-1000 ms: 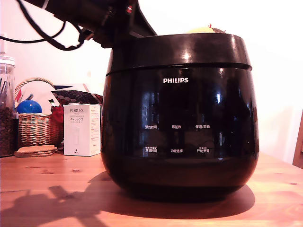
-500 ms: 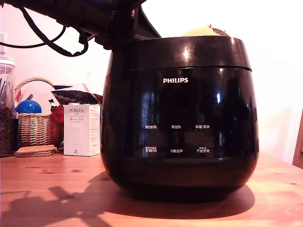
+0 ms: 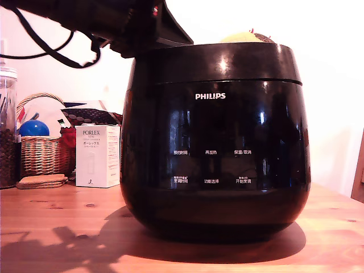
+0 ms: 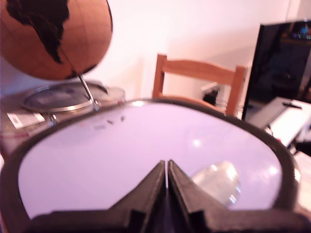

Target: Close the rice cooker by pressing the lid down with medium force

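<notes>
Where the wooden table (image 3: 51, 227) fills the foreground of the exterior view, the rice cooker (image 3: 215, 159) stands in the middle of it, a big glossy black pot with a white PHILIPS logo and two rows of white button labels on its front. Its lid (image 3: 219, 61) sits down flat on the body, one thin seam between them. In the wrist view the lid's top (image 4: 121, 155) reads as a pale reflecting oval, and the gripper (image 4: 167, 170) rests over it with its two dark fingers pressed together, gripping nothing.

At the exterior view's left, a wicker basket (image 3: 40, 153) holds a blue ball (image 3: 33, 128); a glass jar (image 3: 8, 136), cut by the frame edge, is filled with something dark. A white PORLEX box (image 3: 98, 156) stands near the cooker.

Only part of the arm (image 3: 114, 23) shows, dark and underexposed. A yellowish object (image 3: 244, 37) peeks over the lid, mostly hidden.
</notes>
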{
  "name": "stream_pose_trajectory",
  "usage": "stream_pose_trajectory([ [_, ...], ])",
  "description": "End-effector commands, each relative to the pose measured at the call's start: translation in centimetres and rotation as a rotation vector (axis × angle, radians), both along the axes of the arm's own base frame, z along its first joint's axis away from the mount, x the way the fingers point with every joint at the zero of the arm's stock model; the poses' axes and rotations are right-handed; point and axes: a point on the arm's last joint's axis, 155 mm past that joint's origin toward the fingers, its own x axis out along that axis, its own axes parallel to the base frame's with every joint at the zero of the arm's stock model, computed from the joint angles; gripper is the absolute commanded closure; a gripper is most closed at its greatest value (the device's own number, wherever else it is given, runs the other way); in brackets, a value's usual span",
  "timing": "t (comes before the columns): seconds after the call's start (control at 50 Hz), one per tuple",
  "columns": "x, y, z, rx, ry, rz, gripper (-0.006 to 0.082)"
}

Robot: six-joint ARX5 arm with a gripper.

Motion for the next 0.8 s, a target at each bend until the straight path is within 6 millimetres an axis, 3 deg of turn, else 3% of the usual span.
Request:
stream_pose_trajectory([
  [0.0,-0.4,0.2,-1.2,0.037,0.019,-0.007,0.0788],
  [0.22,1.1,2.0,4.1,0.035,-0.061,0.047,0.0788],
  [0.34,2.4,3.8,6.0,0.055,-0.104,0.103,0.0788],
  [0.78,8.9,14.1,7.2,0.118,-0.139,0.443,0.0788],
])
